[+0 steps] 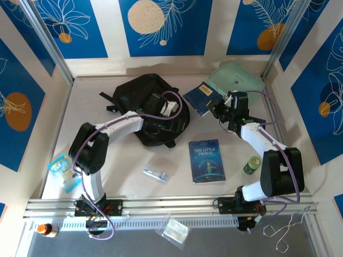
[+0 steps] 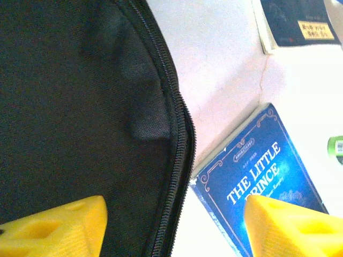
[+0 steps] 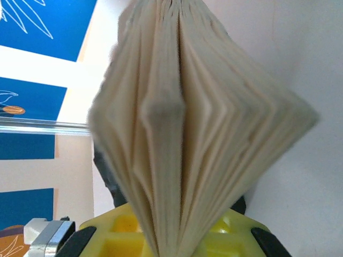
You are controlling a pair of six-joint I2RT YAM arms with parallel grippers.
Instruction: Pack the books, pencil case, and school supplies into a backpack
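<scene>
Sliding the small navy book (image 1: 201, 97) into the backpack (image 1: 140, 96) looks like the step in hand. The right hand (image 1: 218, 110) is clamped on the book, pages fanning loose, above the surface's far right part. The left hand (image 1: 170, 108) stands wide over the backpack's zip (image 2: 179, 139), near the middle of the far edge, gripping nothing. It should pinch the zip lip and lift it, so the fanned pages clear the teeth.

A: Where's the top view?
B: High behind the arm bases (image 1: 96, 206), looking down on the backpack (image 1: 142, 99).
A: The wrists?
B: Left sits close over its zip edge and shares the Little Prince book (image 2: 257, 176) beside it with the top view. Right is pressed up against the fanned pages of a small book (image 3: 187, 134).
</scene>
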